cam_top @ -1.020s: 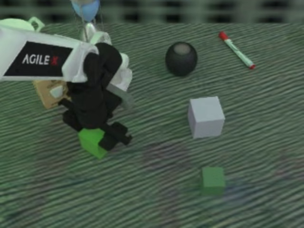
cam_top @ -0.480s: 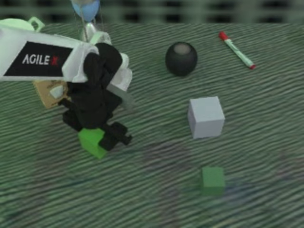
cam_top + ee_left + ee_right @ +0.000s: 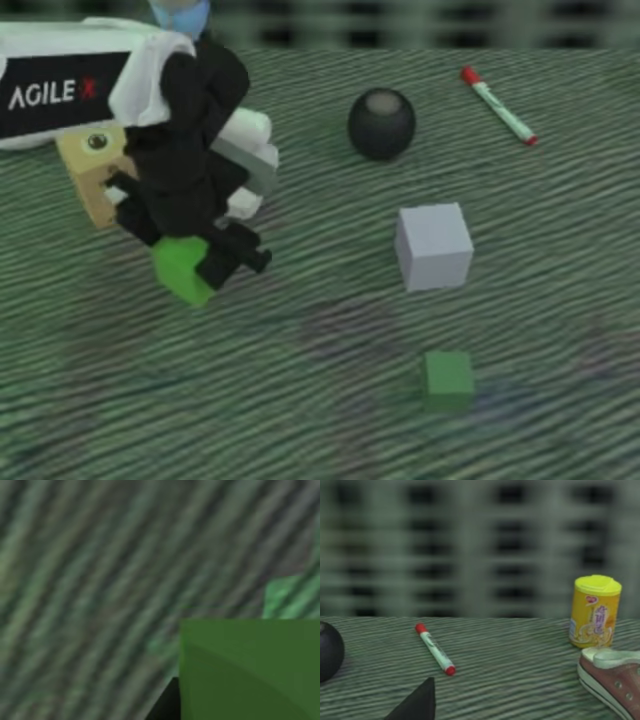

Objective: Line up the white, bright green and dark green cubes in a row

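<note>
white "AGILE X" lettering with a red X on a black panel of the left arm [image 3: 60, 95], small red logo on the yellow canister [image 3: 594, 611] too small to read, no legible text on the marker pen [image 3: 435, 649]

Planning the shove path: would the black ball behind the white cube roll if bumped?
Probably yes. The black ball looks round, with only a small flat patch on top, and nothing near it would stop it. The white cube has flat faces, so it should slide rather than roll.

Bright green cube [image 3: 250, 672] fills the corner above the striped table [image 3: 100, 580].
</note>
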Available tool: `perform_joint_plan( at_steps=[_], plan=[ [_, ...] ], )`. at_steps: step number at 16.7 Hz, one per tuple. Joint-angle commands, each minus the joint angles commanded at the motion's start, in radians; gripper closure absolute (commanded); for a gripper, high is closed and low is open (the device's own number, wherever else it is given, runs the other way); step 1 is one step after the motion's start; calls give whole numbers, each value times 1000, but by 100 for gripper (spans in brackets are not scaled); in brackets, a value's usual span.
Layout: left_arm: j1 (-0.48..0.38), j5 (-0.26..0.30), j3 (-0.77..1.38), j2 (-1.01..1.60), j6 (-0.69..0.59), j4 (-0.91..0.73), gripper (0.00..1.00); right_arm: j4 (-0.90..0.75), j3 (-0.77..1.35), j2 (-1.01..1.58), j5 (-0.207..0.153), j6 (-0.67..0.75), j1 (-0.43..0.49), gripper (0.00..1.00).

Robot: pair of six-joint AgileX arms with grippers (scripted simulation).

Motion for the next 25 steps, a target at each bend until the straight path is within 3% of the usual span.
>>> perform_joint_plan(
  at_steps=[7, 11, 25],
  plan=[
    [-2, -1, 28, -26, -1, -47, 100, 0, 0, 0, 0, 0, 0, 0],
    [-56, -3, 57, -8, -107, -65, 100, 0, 0, 0, 0, 0, 0, 0],
    [-446, -20, 200, 41, -1041, -169, 100, 0, 0, 0, 0, 0, 0, 0]
  ],
)
